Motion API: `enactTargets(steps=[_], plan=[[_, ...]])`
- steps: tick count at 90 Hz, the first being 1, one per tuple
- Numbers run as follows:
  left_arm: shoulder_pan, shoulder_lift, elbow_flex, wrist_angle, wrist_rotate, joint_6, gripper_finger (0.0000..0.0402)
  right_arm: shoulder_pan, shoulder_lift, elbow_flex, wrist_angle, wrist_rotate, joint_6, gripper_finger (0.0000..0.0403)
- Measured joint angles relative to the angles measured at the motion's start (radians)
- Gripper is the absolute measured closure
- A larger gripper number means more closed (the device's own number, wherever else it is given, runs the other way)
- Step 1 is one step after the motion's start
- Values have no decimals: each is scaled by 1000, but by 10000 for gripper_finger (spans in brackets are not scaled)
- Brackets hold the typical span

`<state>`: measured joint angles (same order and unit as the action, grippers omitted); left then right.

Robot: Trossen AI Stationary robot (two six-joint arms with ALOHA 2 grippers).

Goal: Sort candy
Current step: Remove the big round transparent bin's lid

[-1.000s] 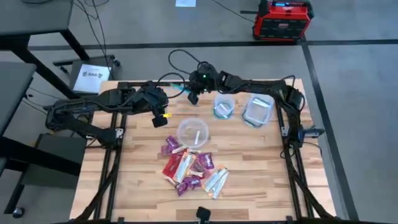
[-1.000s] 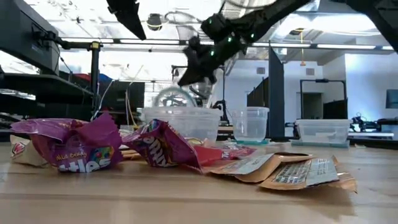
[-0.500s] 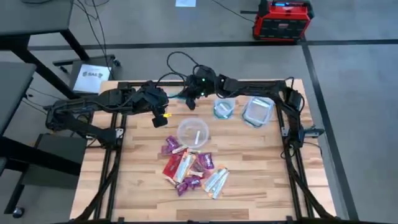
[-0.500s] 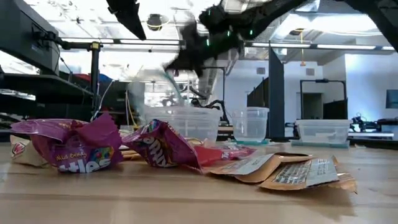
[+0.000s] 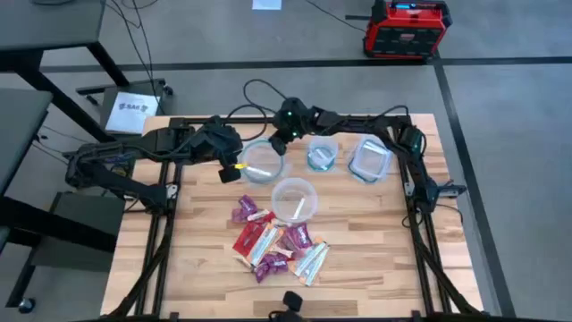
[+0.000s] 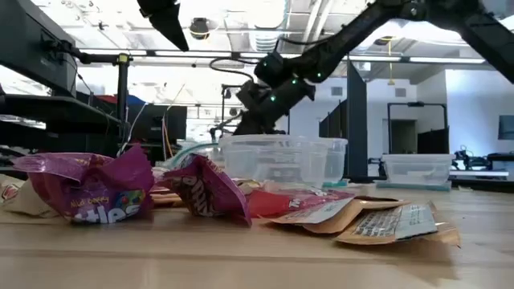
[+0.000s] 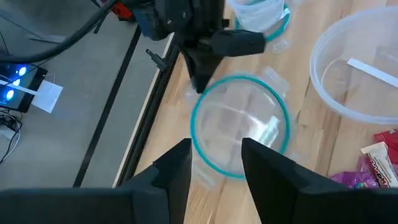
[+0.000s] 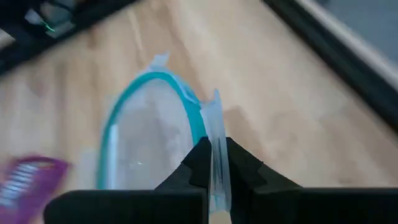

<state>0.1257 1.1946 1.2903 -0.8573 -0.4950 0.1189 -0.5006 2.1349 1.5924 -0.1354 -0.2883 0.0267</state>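
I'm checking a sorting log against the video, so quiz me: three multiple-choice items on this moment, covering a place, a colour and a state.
1. Where is the candy pile?
A. In the rectangular container
B. On the bare table next to the clear bowl
C. On the floor

2. What colour is the rim of the round lid under the arms?
A. Teal
B. Red
C. Yellow

3. How is the right pincer?
A. Open above the pile
B. Out of view
C. Shut on the round lid's edge

Answers:
1 B, the candy pile lies on the table beside the clear bowl.
2 A, the round lid shows a teal rim.
3 C, the right pincer is shut on its edge, while the left pincer hangs open above it.
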Motion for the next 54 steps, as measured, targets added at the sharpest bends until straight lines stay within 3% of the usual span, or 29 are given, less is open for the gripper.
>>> enactTargets(steps=[23,40,54], plan=[[0,0,0,0,0,4,274,12,-28,9,-34,9,-128,294],[0,0,0,-17,0,-1,274,18,-132,55,-356,32,-241,207],[0,0,0,-23,0,-4,274,106,-209,59,-680,3,-297,179]])
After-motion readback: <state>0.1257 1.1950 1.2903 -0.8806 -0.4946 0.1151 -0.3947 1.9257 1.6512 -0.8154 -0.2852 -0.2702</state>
